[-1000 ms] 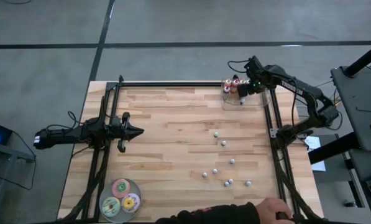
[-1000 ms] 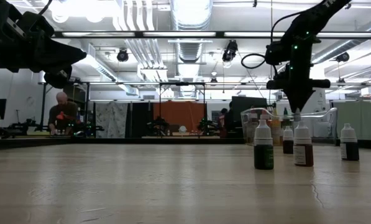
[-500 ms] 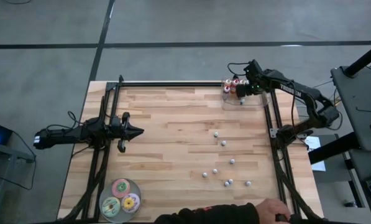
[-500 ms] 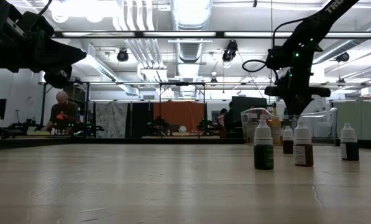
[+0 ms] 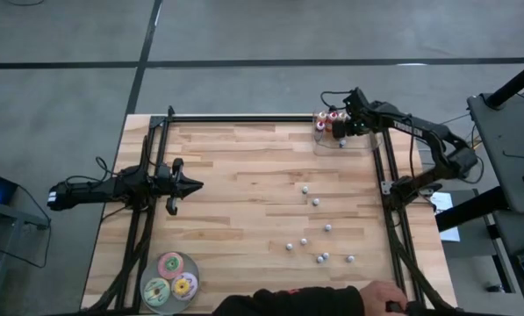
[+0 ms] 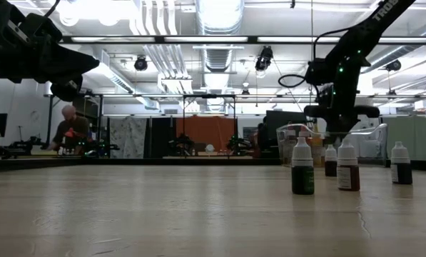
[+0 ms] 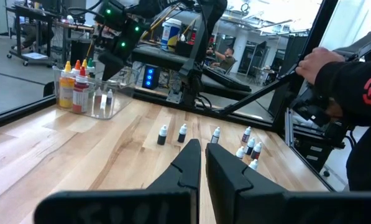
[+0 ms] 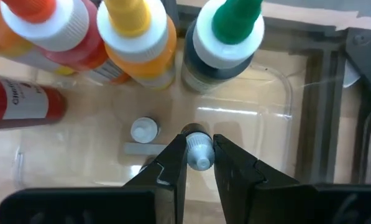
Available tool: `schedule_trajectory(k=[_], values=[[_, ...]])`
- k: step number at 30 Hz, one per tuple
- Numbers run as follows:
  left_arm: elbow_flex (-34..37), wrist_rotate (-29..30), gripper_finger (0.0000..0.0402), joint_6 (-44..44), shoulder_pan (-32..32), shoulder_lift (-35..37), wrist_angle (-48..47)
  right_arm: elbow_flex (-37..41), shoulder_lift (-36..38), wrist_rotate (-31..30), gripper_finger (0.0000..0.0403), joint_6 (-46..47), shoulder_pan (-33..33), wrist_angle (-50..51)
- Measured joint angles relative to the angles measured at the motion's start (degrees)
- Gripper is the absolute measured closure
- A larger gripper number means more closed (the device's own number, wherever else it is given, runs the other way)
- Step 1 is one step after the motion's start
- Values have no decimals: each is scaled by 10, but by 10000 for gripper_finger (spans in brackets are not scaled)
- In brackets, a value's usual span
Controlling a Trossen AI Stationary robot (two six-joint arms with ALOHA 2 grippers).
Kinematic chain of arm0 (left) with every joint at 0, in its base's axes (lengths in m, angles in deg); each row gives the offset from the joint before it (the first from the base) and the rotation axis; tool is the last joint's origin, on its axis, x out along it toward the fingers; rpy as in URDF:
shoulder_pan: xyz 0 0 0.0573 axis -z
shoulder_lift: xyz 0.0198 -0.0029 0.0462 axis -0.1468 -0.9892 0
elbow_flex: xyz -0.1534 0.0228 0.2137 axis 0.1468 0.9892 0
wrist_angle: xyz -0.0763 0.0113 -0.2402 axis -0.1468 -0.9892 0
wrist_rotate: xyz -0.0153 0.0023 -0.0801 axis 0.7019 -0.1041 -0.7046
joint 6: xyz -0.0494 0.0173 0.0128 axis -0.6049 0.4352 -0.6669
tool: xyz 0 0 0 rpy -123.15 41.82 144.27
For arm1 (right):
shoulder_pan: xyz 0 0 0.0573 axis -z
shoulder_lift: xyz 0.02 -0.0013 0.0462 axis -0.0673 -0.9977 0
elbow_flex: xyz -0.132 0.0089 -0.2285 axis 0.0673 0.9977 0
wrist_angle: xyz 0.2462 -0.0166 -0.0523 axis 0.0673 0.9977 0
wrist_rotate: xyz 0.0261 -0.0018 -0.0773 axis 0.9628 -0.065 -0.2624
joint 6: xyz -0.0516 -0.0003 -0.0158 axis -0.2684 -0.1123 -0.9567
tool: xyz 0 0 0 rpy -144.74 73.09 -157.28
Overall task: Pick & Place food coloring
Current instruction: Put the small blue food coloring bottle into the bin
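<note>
Food coloring bottle (image 8: 199, 151) stands upright, cap up, clamped by right hand (image 8: 201, 163).

You get one camera straight above the table (image 5: 244, 175), one at tabletop height facing the room. Your left wrist camera looks across the boards toward the clear bin (image 7: 89, 93) in the far corner, while your right wrist camera sits close above that same bin (image 8: 278, 93), staring down into it

Tiny pale-capped food coloring bottles (image 5: 315, 202) upright, scattered over the table's right half; one (image 8: 199, 151) inside a clear bin.
</note>
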Motion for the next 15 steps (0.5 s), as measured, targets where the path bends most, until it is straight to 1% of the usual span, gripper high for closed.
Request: schedule_trajectory(k=[7, 15], values=[[0, 0, 402, 0, 0, 0, 0, 11, -16, 1, 344, 9, 0, -29], [0, 0, 402, 0, 0, 0, 0, 15, -31, 1, 344, 10, 0, -39]])
